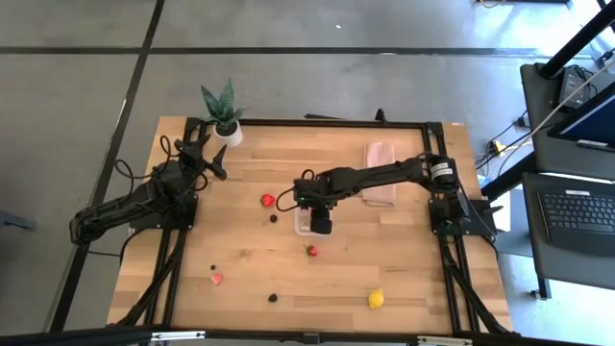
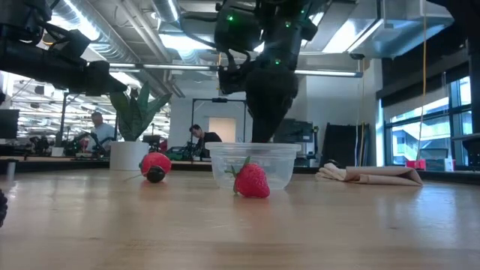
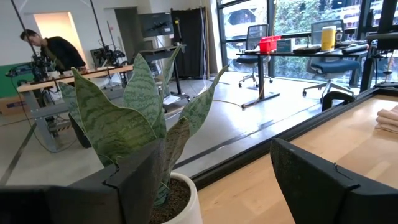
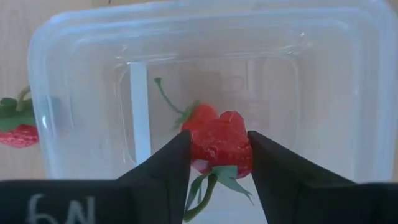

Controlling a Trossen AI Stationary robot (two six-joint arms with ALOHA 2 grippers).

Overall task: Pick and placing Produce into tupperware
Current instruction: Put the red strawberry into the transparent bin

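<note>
The right end effector (image 4: pixel 217 152) grips a strawberry (image 4: pixel 217 144) directly above the tupperware (image 4: pixel 74 50), its leafy stem end toward the fingers. The tupperware sits mid-counter (image 1: pixel 404 279); a strawberry lies inside. Another strawberry (image 1: pixel 311 251) lies just near of it. The left end effector (image 1: pixel 213 154), open, waits by the potted plant (image 1: pixel 223 113).

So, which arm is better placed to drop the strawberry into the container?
The right. Its gripper holds a strawberry directly over the clear container. The left gripper waits near the potted plant, open.
</note>
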